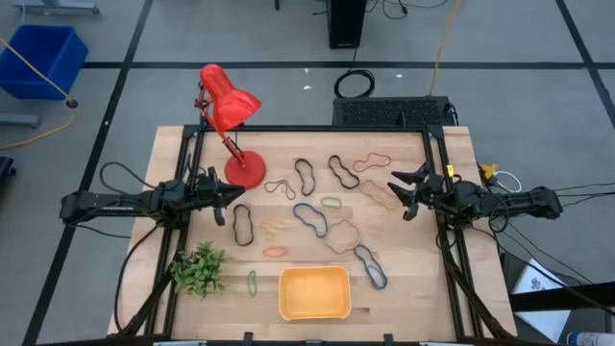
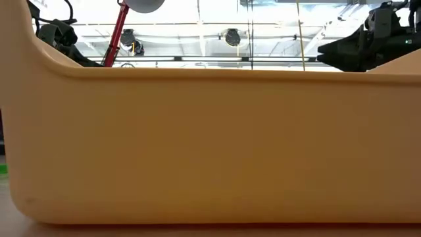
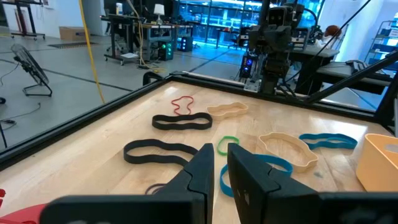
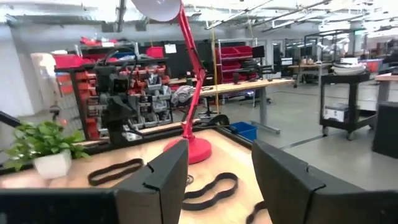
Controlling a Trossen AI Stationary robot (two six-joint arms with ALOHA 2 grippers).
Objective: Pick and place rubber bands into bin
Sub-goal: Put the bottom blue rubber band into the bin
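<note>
- Grey floor tiles surround the wooden table (image 1: pixel 404 288); beyond it we see a blue crate (image 1: pixel 43 58) on the floor at the far left.
- We find the red lamp (image 1: pixel 231 111) at the table's far-left part, its round base near the left gripper (image 1: pixel 223 200).
- We see a small green plant (image 1: pixel 199 269) at the near-left corner, well apart from the bands in the middle.
- We count many rubber bands (image 1: pixel 312 219) loose across the middle of the table: black, blue, tan, green, orange and red loops, none inside the bin (image 1: pixel 314 292).
- We place the bin at the near edge, centre, with a green band just beside it on the left and a blue band near it on the right.
- We note that the bin's orange wall fills almost the whole low view, hiding the table and the bands behind it.
- We see the left gripper above the table's left side, its fingers (image 3: pixel 198 174) nearly pressed together, only a thin gap between them and nothing pinched.
- We see the right gripper (image 1: pixel 406 192) above the right side, near a tan band, its fingers (image 4: pixel 163 176) partly open and holding nothing.
</note>
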